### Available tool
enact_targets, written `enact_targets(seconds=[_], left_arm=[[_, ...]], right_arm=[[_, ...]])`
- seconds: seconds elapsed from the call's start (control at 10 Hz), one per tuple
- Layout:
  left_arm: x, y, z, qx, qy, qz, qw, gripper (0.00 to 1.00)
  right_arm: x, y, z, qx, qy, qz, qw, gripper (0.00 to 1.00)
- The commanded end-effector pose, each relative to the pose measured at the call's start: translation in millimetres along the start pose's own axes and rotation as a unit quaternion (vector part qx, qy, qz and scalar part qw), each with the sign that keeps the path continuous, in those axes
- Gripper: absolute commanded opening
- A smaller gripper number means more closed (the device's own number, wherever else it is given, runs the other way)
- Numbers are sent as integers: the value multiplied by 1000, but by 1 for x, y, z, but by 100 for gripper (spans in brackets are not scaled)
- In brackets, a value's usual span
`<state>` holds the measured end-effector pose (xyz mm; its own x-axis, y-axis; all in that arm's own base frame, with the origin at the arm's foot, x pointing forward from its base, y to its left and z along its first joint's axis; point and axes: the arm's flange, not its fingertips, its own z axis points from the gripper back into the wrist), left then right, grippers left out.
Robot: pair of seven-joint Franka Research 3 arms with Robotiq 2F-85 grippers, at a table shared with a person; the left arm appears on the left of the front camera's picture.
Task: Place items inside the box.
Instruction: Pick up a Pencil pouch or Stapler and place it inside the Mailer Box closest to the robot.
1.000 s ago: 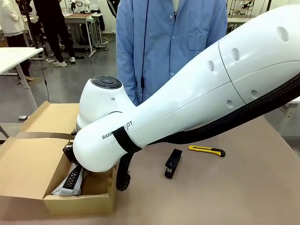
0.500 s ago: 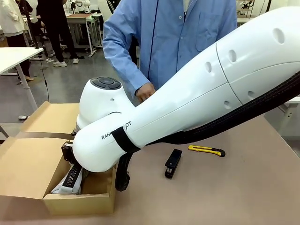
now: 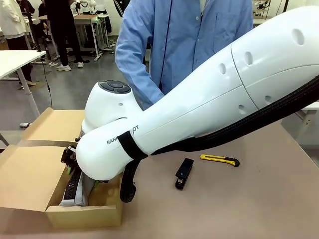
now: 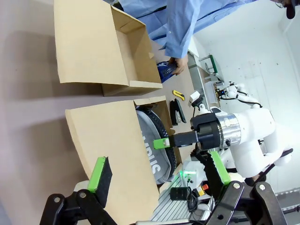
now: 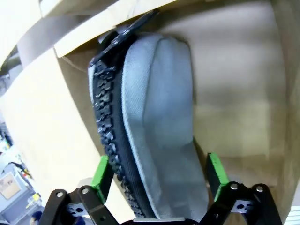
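Note:
My right arm reaches across to the cardboard box [image 3: 30, 174] at the left, and its gripper [image 3: 70, 160] hangs just over the box's opening. In the right wrist view this gripper [image 5: 158, 171] is open, and the grey zip pouch [image 5: 164, 126] lies below it inside the box [image 5: 234, 117]. The left wrist view shows the pouch's lettering [image 4: 152, 150]. One black stapler [image 3: 184, 174] and the yellow-and-black utility knife [image 3: 220, 159] lie on the table. A person's hand [image 4: 178, 65] rests on the navy pouch [image 4: 165, 71] beyond the box. My left gripper [image 4: 159, 173] is open, above the table, holding nothing. The second stapler is hidden.
The box's flaps [image 4: 89, 42] spread wide over the table's left side. A person in a blue coat [image 3: 184, 35] stands at the far edge. My right arm's bulky white link [image 3: 209, 104] covers the table's middle. Bare tabletop [image 3: 249, 199] lies right of the stapler.
My right gripper has opened over the box, leaving the grey pouch inside. The person has leaned in and lowered an arm behind my right arm.

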<state>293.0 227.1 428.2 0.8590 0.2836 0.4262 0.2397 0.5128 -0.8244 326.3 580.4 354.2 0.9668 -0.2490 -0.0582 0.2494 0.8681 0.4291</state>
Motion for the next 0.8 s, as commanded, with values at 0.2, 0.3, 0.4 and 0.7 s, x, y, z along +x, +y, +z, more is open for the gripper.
enact_targets(seconds=[0.2, 0.3, 0.4, 0.7], left_arm=[[1, -1, 0, -10, -10, -9, 1000, 100], [1, -1, 0, -10, -10, -9, 1000, 100], [1, -1, 0, -10, -10, -9, 1000, 100], [1, -1, 0, -10, -10, -9, 1000, 100]], right_arm=[[-2, -11, 21, 39, 19, 8, 999, 100], [-2, -11, 20, 37, 19, 9, 999, 100], [-2, -12, 21, 36, 19, 9, 999, 100], [-18, -29, 75, 57, 79, 58, 994, 100]])
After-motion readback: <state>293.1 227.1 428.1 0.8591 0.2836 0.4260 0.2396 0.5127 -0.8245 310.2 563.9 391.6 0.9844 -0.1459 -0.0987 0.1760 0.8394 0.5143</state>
